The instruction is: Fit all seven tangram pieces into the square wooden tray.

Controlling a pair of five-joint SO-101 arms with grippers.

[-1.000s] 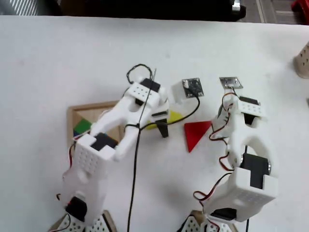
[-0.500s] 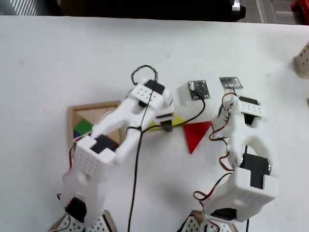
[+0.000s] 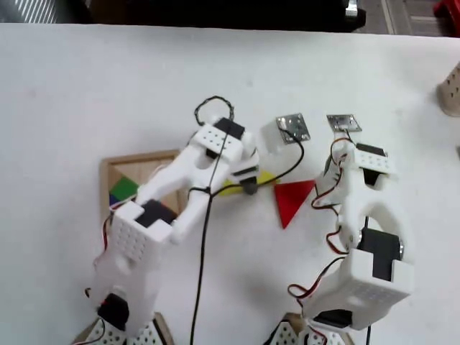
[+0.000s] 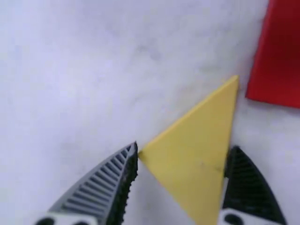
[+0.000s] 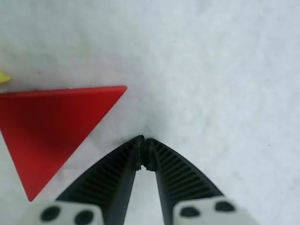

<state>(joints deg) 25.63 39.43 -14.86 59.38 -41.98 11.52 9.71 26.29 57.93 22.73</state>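
Note:
The yellow triangle [image 4: 197, 159] lies flat on the white table just right of the square wooden tray [image 3: 136, 158], with its tip close to the red triangle [image 3: 291, 198]. My left gripper [image 4: 183, 150] is down over it, one finger at a corner and the other against the opposite edge, shut on the yellow triangle [image 3: 263, 176]. A green piece [image 3: 123, 188] and a bit of blue lie in the tray; the left arm hides the rest. My right gripper [image 5: 143, 140] is shut and holds nothing, low over the table beside the red triangle [image 5: 47, 126].
A wooden object [image 3: 450, 90] stands at the table's right edge. Bare white table stretches behind both arms and to the far left. The right arm [image 3: 366, 215] stands just right of the red triangle.
My left gripper's jaws have narrowed onto the yellow triangle and the wrist has shifted slightly right. The right arm and red triangle have stayed put.

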